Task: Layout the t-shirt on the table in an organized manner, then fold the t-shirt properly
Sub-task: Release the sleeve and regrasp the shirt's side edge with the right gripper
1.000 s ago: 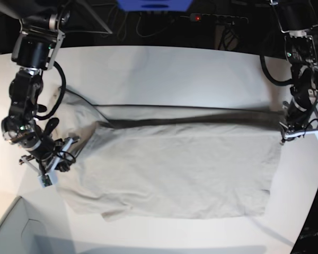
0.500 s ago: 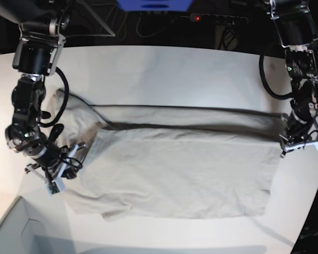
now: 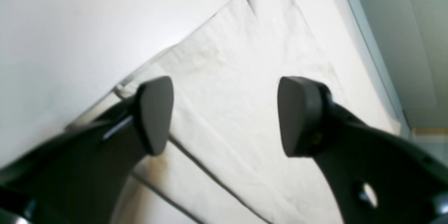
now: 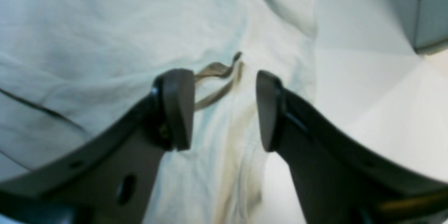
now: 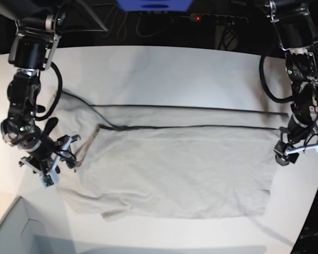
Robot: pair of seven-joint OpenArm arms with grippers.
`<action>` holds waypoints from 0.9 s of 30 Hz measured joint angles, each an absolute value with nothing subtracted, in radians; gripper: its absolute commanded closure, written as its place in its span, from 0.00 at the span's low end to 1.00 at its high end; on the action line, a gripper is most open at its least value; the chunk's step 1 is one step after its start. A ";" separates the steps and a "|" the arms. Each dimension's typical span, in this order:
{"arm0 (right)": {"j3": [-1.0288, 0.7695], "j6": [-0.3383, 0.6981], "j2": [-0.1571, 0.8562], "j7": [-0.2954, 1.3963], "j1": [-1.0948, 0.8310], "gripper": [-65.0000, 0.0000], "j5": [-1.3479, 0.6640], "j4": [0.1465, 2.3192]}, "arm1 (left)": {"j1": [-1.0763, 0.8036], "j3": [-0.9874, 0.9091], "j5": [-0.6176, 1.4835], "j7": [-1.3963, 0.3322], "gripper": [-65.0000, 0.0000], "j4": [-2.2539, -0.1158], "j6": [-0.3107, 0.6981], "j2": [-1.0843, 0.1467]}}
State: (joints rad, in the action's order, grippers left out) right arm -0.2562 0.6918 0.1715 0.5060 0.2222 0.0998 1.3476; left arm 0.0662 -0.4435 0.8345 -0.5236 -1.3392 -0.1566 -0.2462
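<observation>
The shirt (image 5: 169, 164) lies spread across the white table (image 5: 175, 69), a broad panel folded over on itself, with a dark crease running along the fold's edge and a paler strip of cloth showing beyond it. At the side by the right arm the cloth is less tidy: a bunched flap slants outward there, and small puckers open up between that gripper's fingers. The lower edge of the shirt is ragged near that same side.

The left gripper (image 3: 225, 117) hangs at the opposite end of the fold, its jaws spread wide with nothing between them but a view of the flat cloth. The right gripper (image 4: 225, 112) is over the bunched end, its jaws also well apart and gripping nothing. Whether either one's fingertips touch the fabric, I can't tell. Beyond the table's curved edge sits a pale box corner (image 5: 5, 233).
</observation>
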 measured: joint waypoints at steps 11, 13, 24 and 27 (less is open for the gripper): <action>-0.359 0.692 0.130 0.504 -0.024 0.50 0.094 1.569 | -0.043 -0.570 0.832 -0.516 0.31 -1.166 -0.155 -0.252; -0.360 0.692 0.130 0.502 -0.061 0.50 0.092 1.592 | -0.027 -0.560 0.842 -0.517 0.31 -1.122 -0.142 -0.275; -0.381 0.692 0.130 0.501 -0.203 0.50 0.089 1.669 | 0.041 -0.513 0.838 -0.506 0.51 -1.052 -0.150 -0.288; -0.392 0.692 0.134 0.512 -0.223 0.50 0.097 1.671 | 0.045 -0.513 0.834 -0.515 0.80 -1.047 -0.152 -0.285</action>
State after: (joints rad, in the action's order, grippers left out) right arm -0.3916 0.6918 0.1337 0.5121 -0.2230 0.0967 1.6707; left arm 0.0452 -0.5125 0.8341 -0.5148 -1.0466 -0.1520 -0.2852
